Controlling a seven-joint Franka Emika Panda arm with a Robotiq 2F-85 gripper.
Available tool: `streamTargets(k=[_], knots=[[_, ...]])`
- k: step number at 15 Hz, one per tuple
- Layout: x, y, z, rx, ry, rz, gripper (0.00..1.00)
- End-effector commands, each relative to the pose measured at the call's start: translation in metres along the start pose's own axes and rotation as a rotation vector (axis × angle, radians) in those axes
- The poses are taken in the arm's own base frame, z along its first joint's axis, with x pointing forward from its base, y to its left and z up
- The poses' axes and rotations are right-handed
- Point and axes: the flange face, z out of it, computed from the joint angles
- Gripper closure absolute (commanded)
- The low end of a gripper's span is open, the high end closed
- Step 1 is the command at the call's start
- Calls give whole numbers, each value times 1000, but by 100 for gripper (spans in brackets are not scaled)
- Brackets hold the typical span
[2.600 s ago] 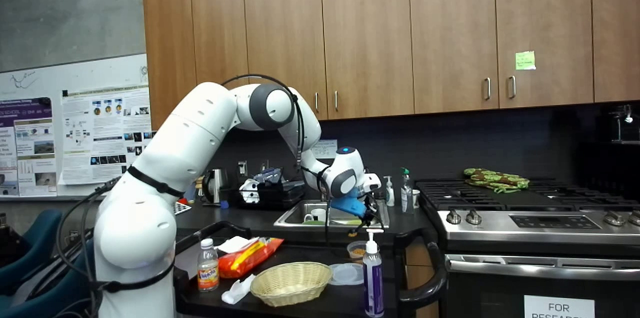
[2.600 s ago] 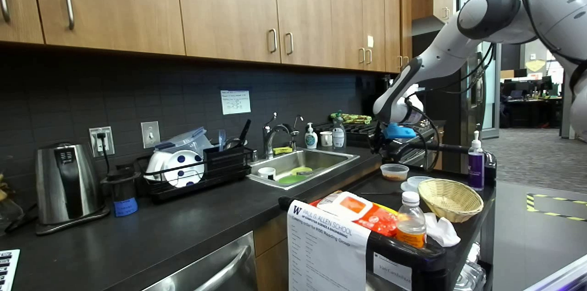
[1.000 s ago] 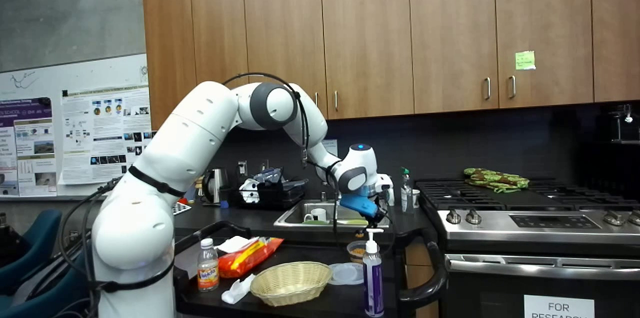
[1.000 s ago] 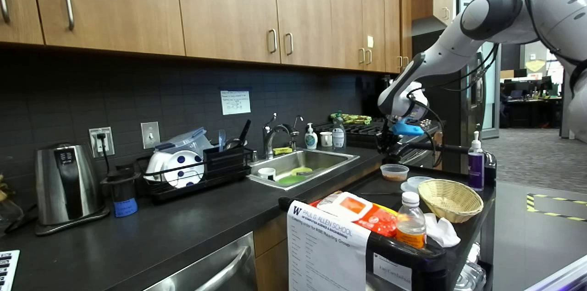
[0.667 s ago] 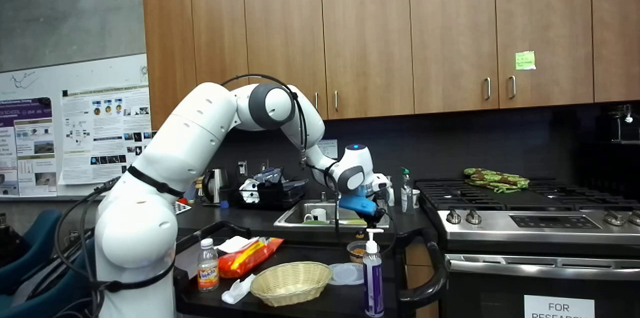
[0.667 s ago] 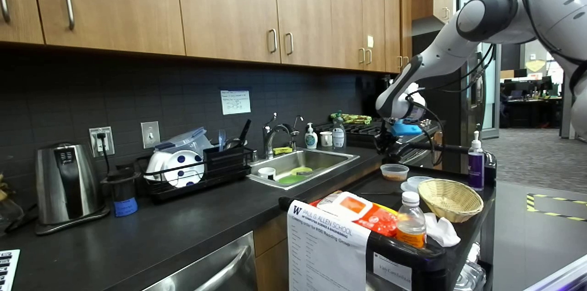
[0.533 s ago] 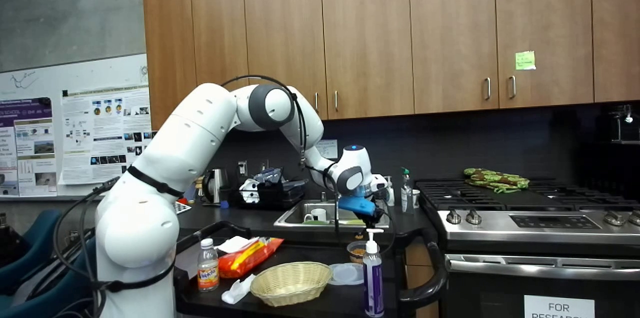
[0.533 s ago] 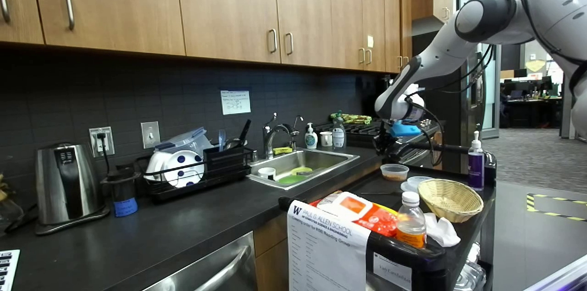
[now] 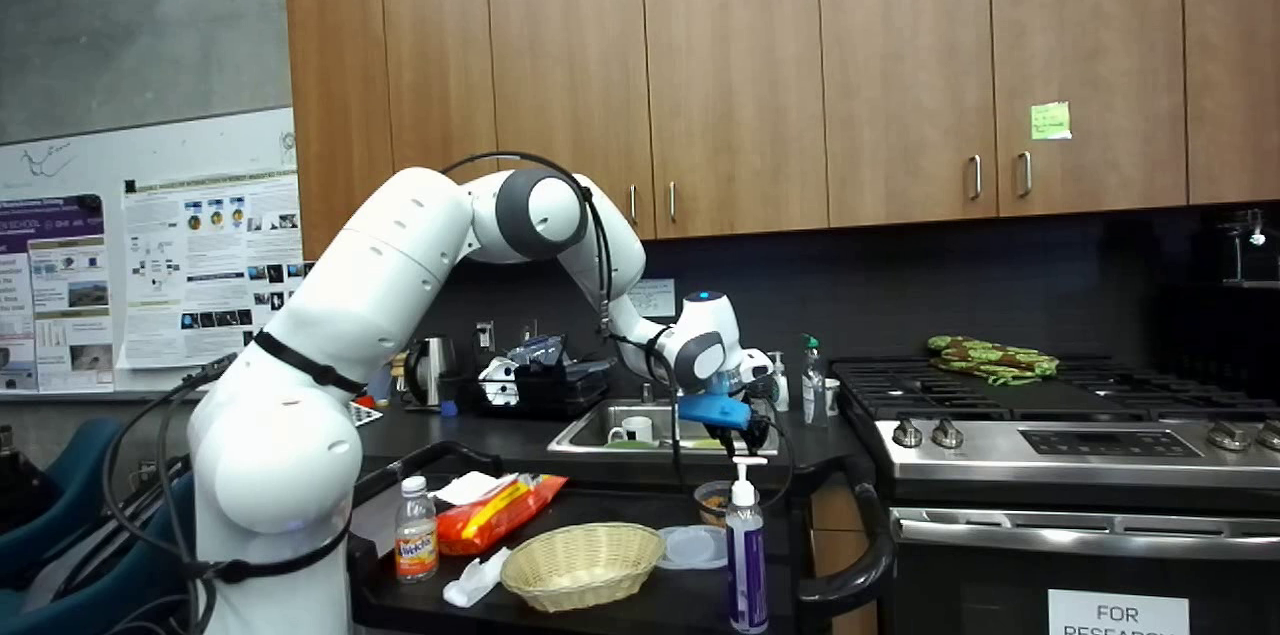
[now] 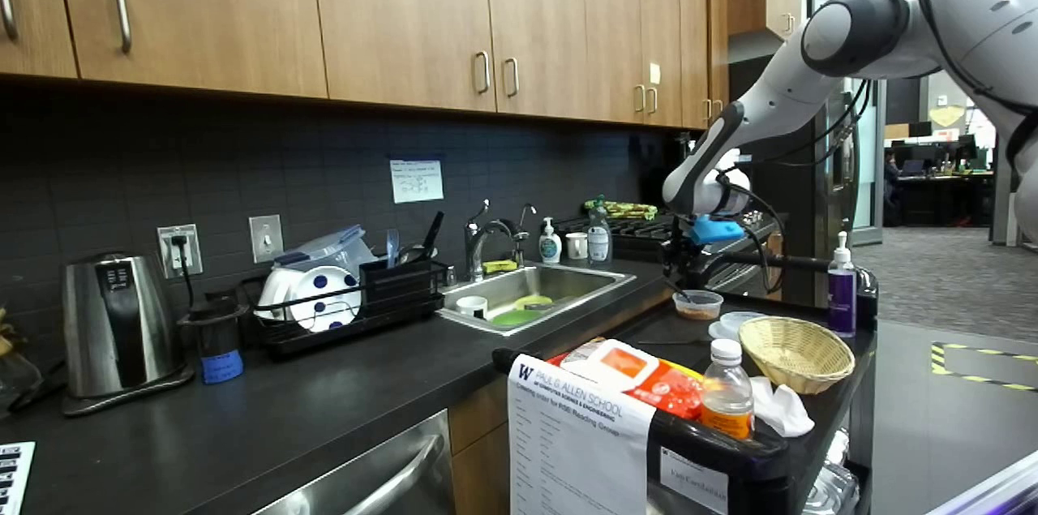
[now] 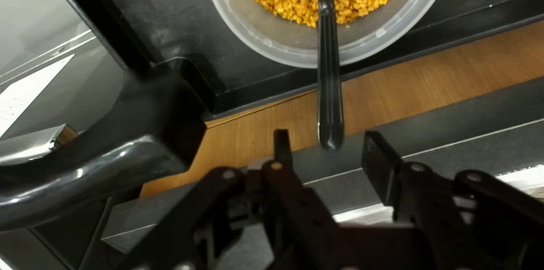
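In the wrist view my gripper (image 11: 325, 136) stands open, its two black fingers apart on either side of the end of a black plastic spoon (image 11: 328, 61). Gaps show between the handle and both fingertips. The spoon's bowl lies in orange-brown crumbs (image 11: 280, 0) inside a round translucent container (image 11: 276, 38), and its handle leans over the rim toward me. That container sits at the edge of the black cart top (image 10: 649, 336). In both exterior views the gripper (image 9: 745, 437) hangs just above the container, below a blue wrapped part (image 9: 714, 410) of the wrist.
Near the container lie a clear lid (image 9: 693, 547), a wicker basket (image 9: 582, 565) and a purple pump bottle (image 9: 746, 560). A red bag (image 9: 500, 515) and a juice bottle (image 9: 416, 530) stand farther along. The cart handle (image 11: 97, 172) curves beside the gripper; a sink (image 10: 584, 288) lies behind.
The jaws have spread apart. An orange-tipped bit that showed under the gripper is gone from there, and a dark handle now slopes down into the container. The arm has barely shifted.
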Motion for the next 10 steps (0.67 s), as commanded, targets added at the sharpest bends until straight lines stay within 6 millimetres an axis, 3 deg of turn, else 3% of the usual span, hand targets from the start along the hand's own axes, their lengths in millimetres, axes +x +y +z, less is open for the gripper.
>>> streamTargets(k=[1, 3, 4, 10], knots=[[3, -4, -4, -26, -3, 2, 31], [4, -8, -9, -43, -13, 17, 6], [4, -11, -14, -55, -27, 28, 2], [7, -41, -43, -86, -75, 53, 0]])
